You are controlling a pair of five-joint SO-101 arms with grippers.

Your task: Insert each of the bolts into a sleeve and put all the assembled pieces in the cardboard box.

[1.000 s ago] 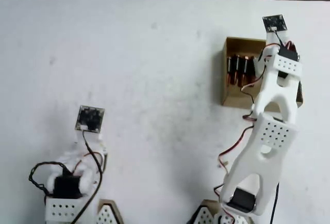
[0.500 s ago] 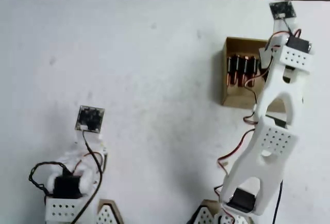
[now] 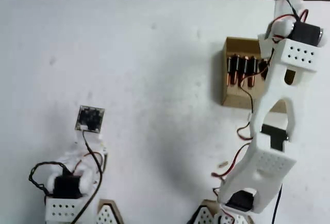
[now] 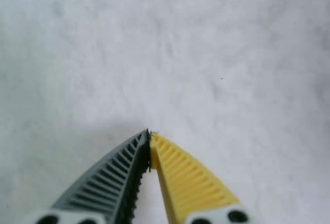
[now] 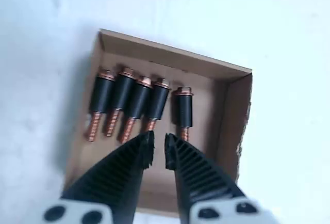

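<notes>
cardboard box (image 5: 227, 74) holds five sleeved bolts (image 5: 139, 100) — right gripper (image 5: 157, 149) above it, barely parted; left gripper (image 4: 149, 141) closed, empty

White table (image 3: 144, 69) with cardboard box (image 3: 233, 96)

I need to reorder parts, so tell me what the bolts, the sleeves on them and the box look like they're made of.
The bolts look like metal with a copper-coloured, slightly shiny finish, possibly plated; the shanks look ridged like threads. The sleeves are smooth matte black, probably plastic or rubber; the look leaves it open. The box is plain brown cardboard, with dull walls and a ragged edge.
</notes>
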